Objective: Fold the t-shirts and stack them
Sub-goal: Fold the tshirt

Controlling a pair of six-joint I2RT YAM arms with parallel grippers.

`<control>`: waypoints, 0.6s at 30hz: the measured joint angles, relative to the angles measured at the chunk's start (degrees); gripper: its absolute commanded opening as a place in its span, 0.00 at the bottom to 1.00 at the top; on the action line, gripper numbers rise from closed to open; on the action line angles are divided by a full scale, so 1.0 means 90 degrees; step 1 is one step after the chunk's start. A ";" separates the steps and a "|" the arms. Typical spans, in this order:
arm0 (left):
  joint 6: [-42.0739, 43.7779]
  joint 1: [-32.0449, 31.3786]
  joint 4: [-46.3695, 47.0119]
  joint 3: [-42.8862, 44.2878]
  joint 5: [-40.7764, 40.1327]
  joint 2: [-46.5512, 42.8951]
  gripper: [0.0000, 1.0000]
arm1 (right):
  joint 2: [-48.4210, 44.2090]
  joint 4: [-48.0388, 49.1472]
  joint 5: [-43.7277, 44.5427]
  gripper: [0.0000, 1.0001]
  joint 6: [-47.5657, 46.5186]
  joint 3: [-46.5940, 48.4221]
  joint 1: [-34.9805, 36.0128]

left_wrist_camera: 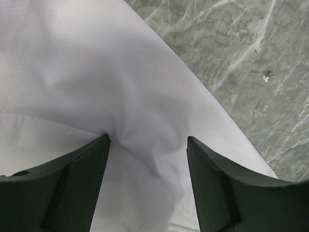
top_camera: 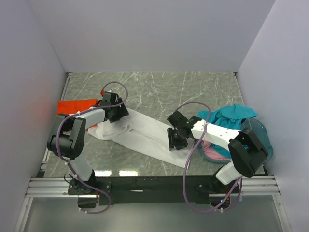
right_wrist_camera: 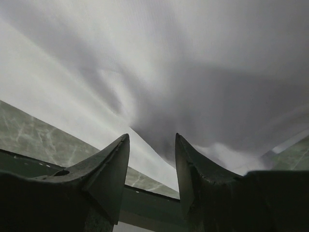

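A white t-shirt [top_camera: 145,135] lies in a long diagonal band across the marble table. My left gripper [top_camera: 116,113] sits over its upper left end. In the left wrist view the left gripper [left_wrist_camera: 147,140] is open, its fingertips [left_wrist_camera: 104,140] resting on the wrinkled white t-shirt [left_wrist_camera: 96,72], with a fold bulging between them. My right gripper [top_camera: 175,138] is over the band's lower right part. In its own view the right gripper [right_wrist_camera: 152,136] is open, with the white t-shirt [right_wrist_camera: 193,72] just past the tips and nothing clamped.
An orange t-shirt [top_camera: 75,105] lies folded at the left wall. A teal t-shirt [top_camera: 231,116] and a pink one [top_camera: 212,152] are heaped at a translucent teal basket [top_camera: 264,137] on the right. Bare marble table [top_camera: 169,87] stretches behind the arms.
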 measured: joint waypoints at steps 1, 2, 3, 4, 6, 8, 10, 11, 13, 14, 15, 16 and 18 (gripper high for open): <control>0.0000 0.0000 0.0002 0.0000 0.0000 0.0000 0.73 | -0.0007 -0.0007 -0.0019 0.50 0.0000 -0.0056 0.0022; 0.0000 0.0000 0.0002 0.0000 0.0000 0.0000 0.73 | -0.0012 -0.0027 -0.0032 0.50 0.0000 -0.0102 0.0034; 0.0000 0.0000 0.0005 0.0000 0.0000 0.0000 0.73 | -0.0024 -0.0046 -0.0044 0.50 0.0002 -0.0160 0.0053; 0.0000 0.0000 0.0005 0.0000 0.0002 0.0000 0.73 | -0.0036 -0.0087 -0.0051 0.50 0.0002 -0.0192 0.0068; 0.0000 0.0000 0.0007 0.0000 0.0005 0.0002 0.73 | -0.0070 -0.0143 -0.0080 0.50 0.0002 -0.0233 0.0087; 0.0002 0.0000 0.0012 0.0000 0.0007 0.0010 0.73 | -0.0121 -0.0163 -0.0107 0.50 0.0002 -0.0240 0.0112; 0.0005 0.0000 0.0017 0.0000 0.0015 0.0012 0.73 | -0.0163 -0.0163 -0.0148 0.50 0.0002 -0.0245 0.0129; 0.0005 0.0000 0.0017 0.0002 0.0015 0.0012 0.73 | -0.0177 -0.0160 -0.0158 0.50 0.0002 -0.0255 0.0141; 0.0007 0.0000 0.0017 0.0002 0.0015 0.0012 0.73 | -0.0185 -0.0158 -0.0192 0.50 0.0005 -0.0306 0.0158; 0.0012 0.0000 0.0017 0.0002 0.0015 0.0012 0.73 | -0.0189 -0.0158 -0.0199 0.50 0.0005 -0.0350 0.0165; 0.0024 0.0000 0.0017 0.0002 0.0015 0.0012 0.73 | -0.0192 -0.0163 -0.0202 0.50 0.0005 -0.0408 0.0168; 0.0032 0.0000 0.0017 0.0002 0.0015 0.0012 0.73 | -0.0202 -0.0168 -0.0202 0.50 0.0007 -0.0471 0.0170; 0.0051 0.0000 0.0012 0.0017 0.0019 0.0019 0.73 | -0.0216 -0.0206 -0.0199 0.50 0.0007 -0.0576 0.0172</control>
